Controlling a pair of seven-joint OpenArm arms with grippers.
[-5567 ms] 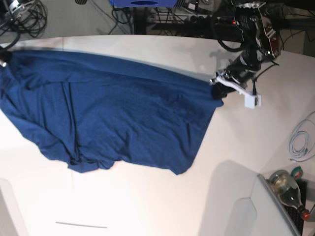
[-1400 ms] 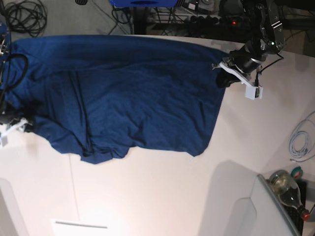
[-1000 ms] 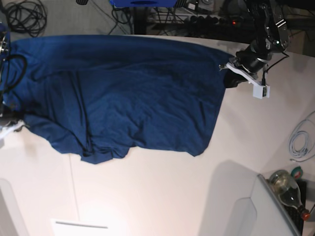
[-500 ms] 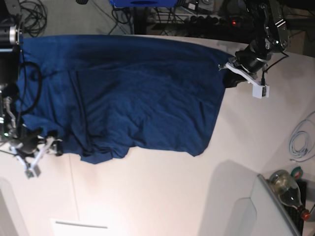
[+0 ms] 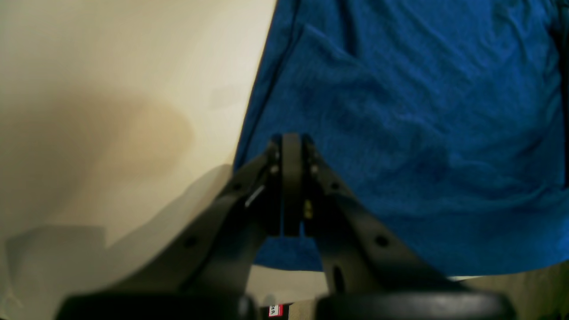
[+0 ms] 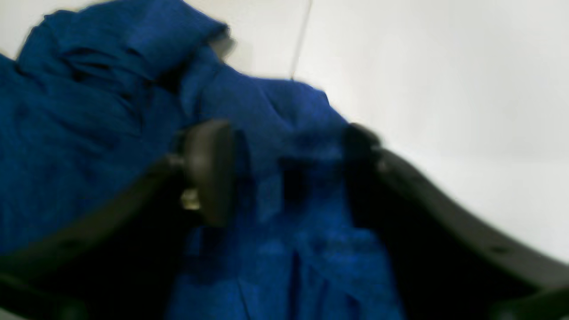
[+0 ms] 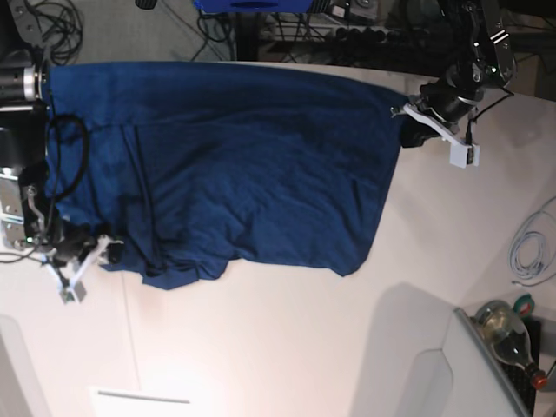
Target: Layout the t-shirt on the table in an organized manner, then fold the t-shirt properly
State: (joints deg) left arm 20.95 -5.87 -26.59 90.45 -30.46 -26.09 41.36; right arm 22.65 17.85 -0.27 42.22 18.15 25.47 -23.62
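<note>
T-shirt [image 7: 234, 165] now lies spread across the table's [image 7: 304, 347] far side, its corner clamped in the left gripper [image 7: 410, 130], while the right gripper [image 7: 91, 252], jaws apart, has moved onto the bunched near-edge sleeve, readying further straightening.

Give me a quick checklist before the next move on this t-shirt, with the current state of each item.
1. Left tool shut on the t-shirt corner: ok.
2. Right tool gripping cloth: not ok, jaws apart around a bunched fold.
3. Shirt flat: not ok, the edge near the right tool is rumpled.
4. Shirt fully on the table: cannot tell, the far edge lies at the rim.
5. White cable clear of the shirt: ok.
</note>
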